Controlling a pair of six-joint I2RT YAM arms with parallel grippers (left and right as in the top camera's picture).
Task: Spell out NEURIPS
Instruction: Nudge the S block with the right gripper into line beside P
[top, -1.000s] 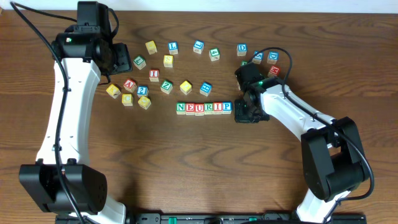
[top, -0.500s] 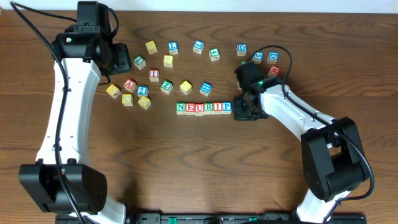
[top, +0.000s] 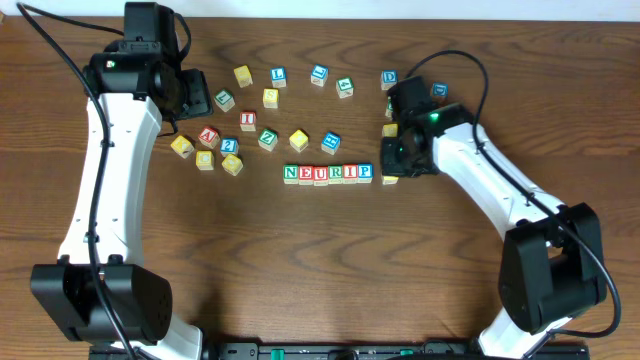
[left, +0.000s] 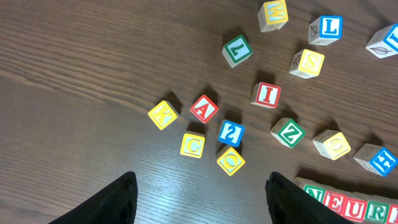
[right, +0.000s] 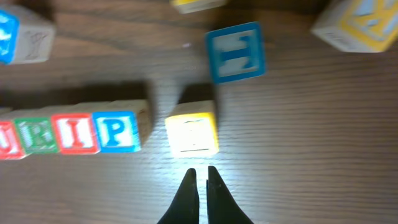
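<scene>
The row of blocks N E U R I P (top: 328, 173) lies mid-table. A yellow block (top: 389, 180) sits just right of the P with a small gap. In the right wrist view the yellow block (right: 191, 132) is beside the blue P block (right: 115, 131), and its letter is too blurred to read. My right gripper (right: 202, 177) is shut and empty, just short of the yellow block; overhead it (top: 400, 162) hovers behind that block. My left gripper (left: 202, 199) is open and empty, high at the far left (top: 190, 95).
Loose blocks lie scattered behind the row: yellow K (left: 162, 114), red A (left: 204, 109), blue 2 (left: 231, 132), red I (left: 267, 94), green Z (left: 288, 132), yellow S (left: 306, 62). A blue block (right: 235, 51) lies just beyond the yellow one. More blocks sit at the back right (top: 389, 77).
My right gripper has pulled back from the row's right end toward the far side, leaving the yellow block uncovered on the table beside the P. The left arm has not moved.
</scene>
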